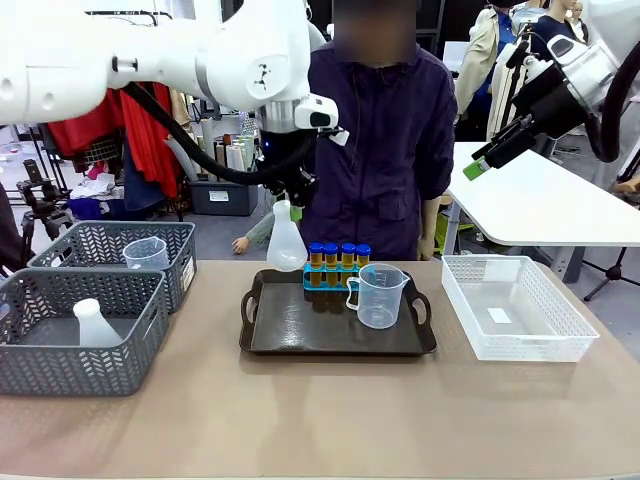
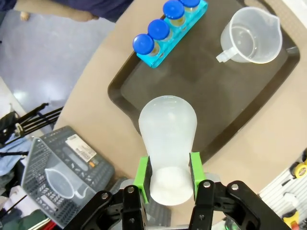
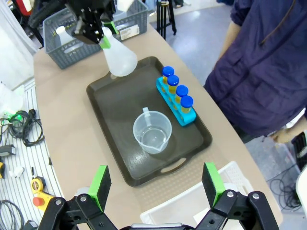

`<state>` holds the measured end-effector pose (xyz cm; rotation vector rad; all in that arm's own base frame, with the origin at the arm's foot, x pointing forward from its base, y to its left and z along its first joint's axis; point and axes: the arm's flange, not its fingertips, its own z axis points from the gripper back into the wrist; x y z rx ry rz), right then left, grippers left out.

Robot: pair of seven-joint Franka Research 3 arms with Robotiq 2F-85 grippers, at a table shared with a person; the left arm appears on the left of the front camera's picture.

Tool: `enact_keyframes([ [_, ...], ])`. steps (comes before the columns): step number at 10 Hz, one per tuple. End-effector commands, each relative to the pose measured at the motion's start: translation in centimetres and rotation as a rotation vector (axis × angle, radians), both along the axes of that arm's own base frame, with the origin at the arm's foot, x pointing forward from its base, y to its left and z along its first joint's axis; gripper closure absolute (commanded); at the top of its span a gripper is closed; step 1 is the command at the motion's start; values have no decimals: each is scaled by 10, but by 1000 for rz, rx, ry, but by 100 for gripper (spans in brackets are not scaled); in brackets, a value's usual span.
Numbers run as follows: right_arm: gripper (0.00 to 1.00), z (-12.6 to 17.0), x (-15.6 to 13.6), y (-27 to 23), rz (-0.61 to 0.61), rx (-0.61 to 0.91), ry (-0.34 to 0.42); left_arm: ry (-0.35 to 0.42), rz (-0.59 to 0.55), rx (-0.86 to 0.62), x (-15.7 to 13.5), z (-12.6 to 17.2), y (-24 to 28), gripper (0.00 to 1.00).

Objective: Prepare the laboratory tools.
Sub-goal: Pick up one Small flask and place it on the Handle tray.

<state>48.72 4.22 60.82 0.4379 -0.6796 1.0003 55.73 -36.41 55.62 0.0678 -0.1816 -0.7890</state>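
Observation:
My left gripper (image 1: pixel 289 196) is shut on the neck of a translucent white conical flask (image 1: pixel 285 243), which hangs wide end down over the far-left corner of the dark tray (image 1: pixel 300 330). The left wrist view shows the green pads (image 2: pixel 141 173) clamping the flask (image 2: pixel 168 129). On the tray stand a blue rack of blue-capped yellow test tubes (image 1: pixel 335 262) and a clear handled beaker (image 1: pixel 378 296). My right gripper (image 3: pixel 156 184) is open and empty, raised high at the right, looking down on the tray (image 3: pixel 112 103), rack (image 3: pixel 176 96) and beaker (image 3: pixel 152 132).
Two grey mesh baskets stand at the left: the near one (image 1: pixel 60 365) holds another white flask (image 1: pixel 95 325), the far one (image 1: pixel 185 250) a clear beaker (image 1: pixel 147 253). A white lattice basket (image 1: pixel 560 330) stands right of the tray. A person (image 1: pixel 375 150) stands at the far side.

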Motion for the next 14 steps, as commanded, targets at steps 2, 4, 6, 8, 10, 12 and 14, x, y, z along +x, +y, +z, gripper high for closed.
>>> enact_keyframes([
  [2, 0, 0, 0, 0, 9, 1, -3, 19, -17, 27, 17, -17, -8, 100],
  [4, 0, 0, 0, 0, 9, 1, -3, 46, -51, 18, 24, -40, -18, 100],
  [6, 0, 0, 0, 0, 9, 1, -3, 72, -74, 34, 26, -63, -30, 100],
  [8, 0, 0, 0, 0, 9, 1, -3, 119, -95, 29, 21, -81, -41, 100],
  [10, 0, 0, 0, 0, 9, 1, -3, 152, -114, 27, 22, -93, -44, 100],
  [12, 0, 0, 0, 0, 9, 1, -3, 166, -115, 34, 19, -102, -47, 100],
  [14, 0, 0, 0, 0, 9, 1, -3, 175, -118, 46, 21, -109, -46, 100],
])
